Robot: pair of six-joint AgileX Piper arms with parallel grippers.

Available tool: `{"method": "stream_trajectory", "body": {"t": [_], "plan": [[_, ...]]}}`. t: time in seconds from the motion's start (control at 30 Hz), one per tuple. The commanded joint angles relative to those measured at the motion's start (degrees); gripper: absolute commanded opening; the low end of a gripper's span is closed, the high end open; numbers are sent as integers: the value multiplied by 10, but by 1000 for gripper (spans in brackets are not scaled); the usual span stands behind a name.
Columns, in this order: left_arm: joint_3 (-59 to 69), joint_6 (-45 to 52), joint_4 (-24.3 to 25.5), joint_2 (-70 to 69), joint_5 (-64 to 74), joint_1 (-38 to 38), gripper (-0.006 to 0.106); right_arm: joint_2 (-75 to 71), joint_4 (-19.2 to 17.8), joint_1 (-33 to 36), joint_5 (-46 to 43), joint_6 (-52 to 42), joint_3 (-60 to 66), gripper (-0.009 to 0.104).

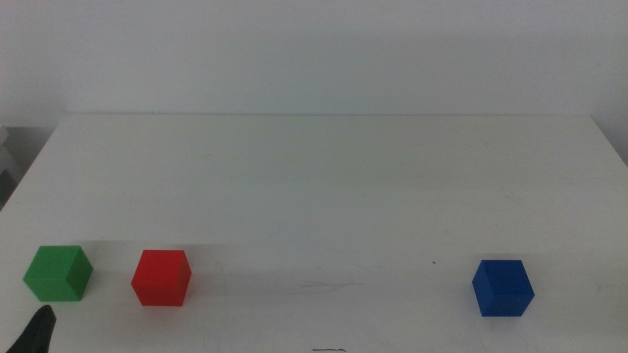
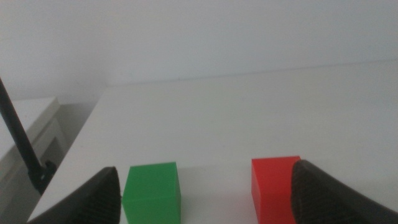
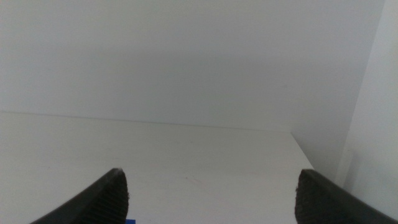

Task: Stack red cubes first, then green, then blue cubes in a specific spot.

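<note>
No readable labels on anything. Green cube (image 1: 58,273) and red cube (image 1: 161,277) sat side by side near the table's (image 1: 324,176) front left, blue cube (image 1: 502,287) well apart on the right. Left gripper (image 2: 205,193) and right gripper (image 3: 208,196) both had their jaws spread wide, holding nothing.

the table (image 1: 324,176) carries three cubes in a row along its near edge. the green cube (image 1: 58,273) lies at the far left, the red cube (image 1: 161,277) just beside it on the right, not touching. the blue cube (image 1: 502,287) lies well apart, at the right. the left gripper (image 2: 202,202) sits before the green and red cubes.
</note>
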Motion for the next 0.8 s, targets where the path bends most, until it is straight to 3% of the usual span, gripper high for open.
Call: {"method": "stream_trajectory", "body": {"t": [0.0, 0.13, 0.77], "plan": [[-31, -9, -5, 26, -44, -2, 94, -11, -3, -3, -42, -9, -10, 94], [-99, -9, -5, 95, -12, -2, 94, -11, -3, -3, -42, -9, -10, 94], [-547, -6, 20, 403, 387, -2, 94, -11, -3, -3, -42, -9, -10, 94]]}}
